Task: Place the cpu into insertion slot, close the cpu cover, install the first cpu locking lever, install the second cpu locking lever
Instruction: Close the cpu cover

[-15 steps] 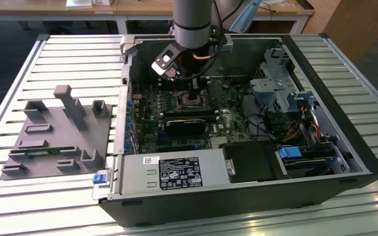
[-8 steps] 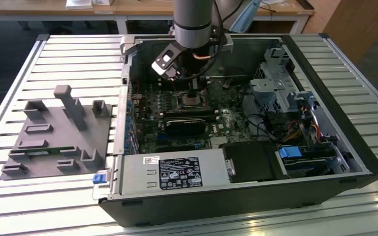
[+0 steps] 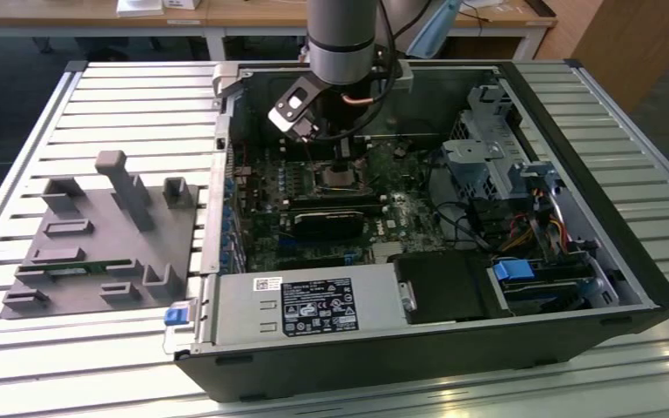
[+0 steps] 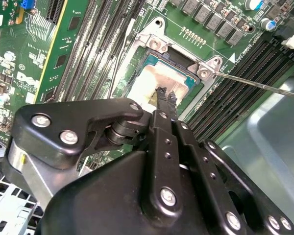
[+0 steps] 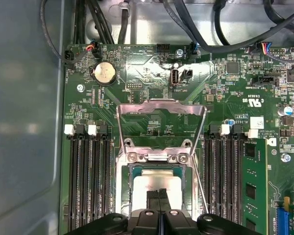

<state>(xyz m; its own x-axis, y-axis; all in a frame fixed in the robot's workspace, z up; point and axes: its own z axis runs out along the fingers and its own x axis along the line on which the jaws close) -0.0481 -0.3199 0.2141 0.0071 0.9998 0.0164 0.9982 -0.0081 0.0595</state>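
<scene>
Silver-grey square cpu (image 5: 148,185) sits in the black-bordered insertion slot (image 5: 130,188), silver frame cpu cover (image 5: 160,105) raised; gripper (image 5: 159,193) clenched empty just above.

Soft, even room light fills the exterior view. The slatted surface (image 3: 613,383) in front of the computer case (image 3: 428,353) shines with pale streaks, while the inside of the case lies dim and shadowed. In both wrist views the cpu (image 5: 154,183) (image 4: 154,78) glares to a washed-out pale patch. In the first wrist view the case wall (image 5: 24,107), well to one side of the cpu, is a hazy, featureless grey. In the second wrist view the gripper (image 4: 165,95) reads black, with small highlights on its screws.
</scene>
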